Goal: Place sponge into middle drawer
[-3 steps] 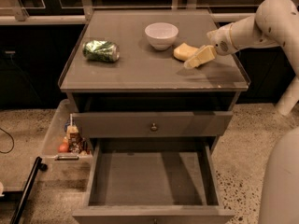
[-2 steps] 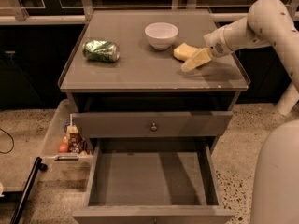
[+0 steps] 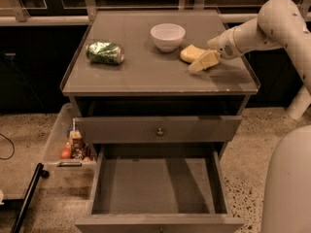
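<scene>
Only one camera, looking down at the cabinet. The soft pale-yellow oblong sponge [image 3: 189, 53] lies on the grey tabletop [image 3: 146, 74], just right of the white round bowl [image 3: 167, 35], with its long axis roughly left-right. The robot's gripper [image 3: 204, 62] sits at its right end, and honestly I can't tell if it's gripping. The wide grey-brown wooden middle drawer [image 3: 155, 191] is pulled out below.

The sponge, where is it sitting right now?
In the camera view the sponge lies on the cabinet top, toward its right side, just right of the white bowl, with the end effector at its front-right edge.
</scene>
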{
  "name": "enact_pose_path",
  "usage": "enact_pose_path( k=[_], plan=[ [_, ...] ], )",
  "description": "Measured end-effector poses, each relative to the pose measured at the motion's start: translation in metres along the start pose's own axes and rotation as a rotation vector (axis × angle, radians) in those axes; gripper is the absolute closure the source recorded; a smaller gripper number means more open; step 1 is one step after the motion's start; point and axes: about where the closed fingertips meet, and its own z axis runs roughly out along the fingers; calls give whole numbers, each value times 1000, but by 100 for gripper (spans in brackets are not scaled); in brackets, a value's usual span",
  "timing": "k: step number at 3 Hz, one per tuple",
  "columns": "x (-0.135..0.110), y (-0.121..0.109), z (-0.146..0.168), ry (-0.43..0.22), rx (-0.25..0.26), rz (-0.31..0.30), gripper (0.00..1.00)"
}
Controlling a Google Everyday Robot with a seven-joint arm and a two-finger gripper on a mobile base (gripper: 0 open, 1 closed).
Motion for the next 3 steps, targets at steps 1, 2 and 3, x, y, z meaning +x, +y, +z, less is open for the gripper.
enact_pose_path(
  k=[1,2,3],
  plan=[
    [0,0,0,0,0,0,43],
    [0,0,0,0,0,0,66],
    [0,0,0,0,0,0,89]
  ],
)
